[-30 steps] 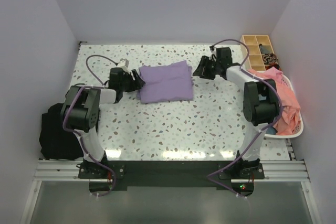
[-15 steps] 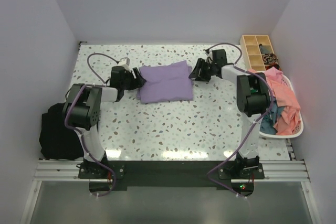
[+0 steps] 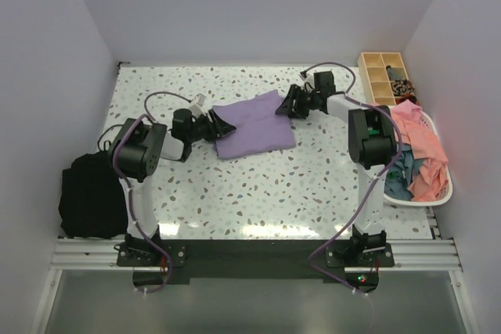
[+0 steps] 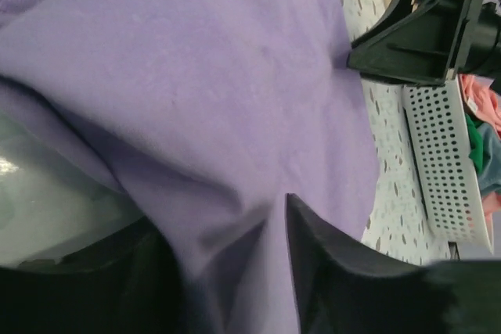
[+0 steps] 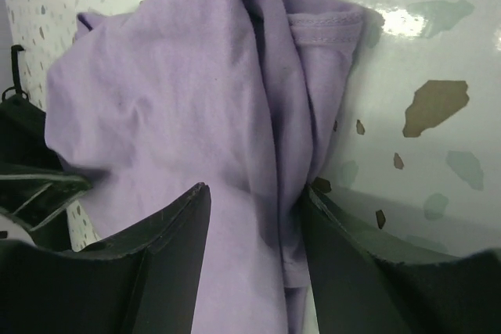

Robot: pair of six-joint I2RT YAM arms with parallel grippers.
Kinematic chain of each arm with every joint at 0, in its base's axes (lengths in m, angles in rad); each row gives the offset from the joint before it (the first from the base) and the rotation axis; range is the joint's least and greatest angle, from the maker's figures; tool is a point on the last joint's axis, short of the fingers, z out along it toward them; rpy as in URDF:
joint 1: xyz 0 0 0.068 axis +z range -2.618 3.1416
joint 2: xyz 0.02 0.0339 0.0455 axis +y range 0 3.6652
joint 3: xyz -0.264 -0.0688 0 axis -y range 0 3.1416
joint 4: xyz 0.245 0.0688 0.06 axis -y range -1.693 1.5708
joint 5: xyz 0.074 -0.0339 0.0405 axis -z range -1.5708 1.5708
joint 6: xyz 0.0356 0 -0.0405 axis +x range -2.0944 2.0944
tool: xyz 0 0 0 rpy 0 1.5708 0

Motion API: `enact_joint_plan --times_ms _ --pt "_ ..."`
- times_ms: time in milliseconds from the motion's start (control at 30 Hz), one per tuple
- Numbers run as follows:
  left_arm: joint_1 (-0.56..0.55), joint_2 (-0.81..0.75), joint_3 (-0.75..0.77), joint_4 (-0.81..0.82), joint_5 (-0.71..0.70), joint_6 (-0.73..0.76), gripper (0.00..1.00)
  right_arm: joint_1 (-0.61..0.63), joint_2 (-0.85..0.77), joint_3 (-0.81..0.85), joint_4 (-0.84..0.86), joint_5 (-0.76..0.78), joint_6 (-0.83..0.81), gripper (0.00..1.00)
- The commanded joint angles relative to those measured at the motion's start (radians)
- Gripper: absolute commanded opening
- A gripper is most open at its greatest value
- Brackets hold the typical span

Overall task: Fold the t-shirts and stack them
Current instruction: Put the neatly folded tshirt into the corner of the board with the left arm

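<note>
A lavender t-shirt [image 3: 254, 123], folded into a rough rectangle, lies askew on the speckled table. My left gripper [image 3: 221, 126] is closing on its left edge; in the left wrist view [image 4: 227, 228] purple cloth [image 4: 219, 76] bunches between the black fingers. My right gripper [image 3: 283, 107] is half open at the shirt's far right corner; in the right wrist view [image 5: 254, 193] the hemmed folds [image 5: 196, 91] run between the fingers. Salmon-pink [image 3: 427, 146] and teal [image 3: 403, 174] shirts lie heaped in a white basket [image 3: 442, 193] at the right.
A black fabric bundle [image 3: 88, 193] lies at the left table edge. A wooden compartment box [image 3: 382, 76] stands at the back right, behind the basket. The perforated basket wall [image 4: 442, 170] and my right gripper [image 4: 423, 29] show in the left wrist view.
Both grippers have moved in on the lavender shirt. The left one has slid right, and the shirt has shifted right and turned, its right corner lifted toward the back.
</note>
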Motion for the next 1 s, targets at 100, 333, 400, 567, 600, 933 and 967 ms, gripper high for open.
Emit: enact_joint_plan --times_ms 100,333,400,567,600,933,967 --pt "-0.063 0.162 0.111 -0.027 0.099 -0.101 0.00 0.038 0.071 0.016 -0.096 -0.005 -0.022 0.54" --pt "-0.032 0.114 0.298 -0.319 0.059 0.038 0.00 0.038 -0.016 -0.056 -0.091 0.080 -0.022 0.54" --pt "0.007 0.087 0.408 -0.435 0.013 0.133 0.00 0.039 -0.073 -0.096 -0.091 0.104 -0.017 0.54" --pt "0.139 0.109 0.728 -0.818 -0.082 0.339 0.00 0.038 -0.188 -0.186 -0.095 0.143 -0.028 0.54" --pt "0.159 0.126 0.781 -0.876 -0.087 0.362 0.00 0.038 -0.216 -0.194 -0.101 0.143 -0.028 0.53" --pt "0.382 0.540 1.499 -1.332 -0.145 0.517 0.00 0.044 -0.348 -0.260 -0.162 0.141 -0.072 0.54" --pt "0.406 0.568 1.524 -1.334 -0.157 0.529 0.00 0.042 -0.349 -0.260 -0.165 0.147 -0.078 0.54"
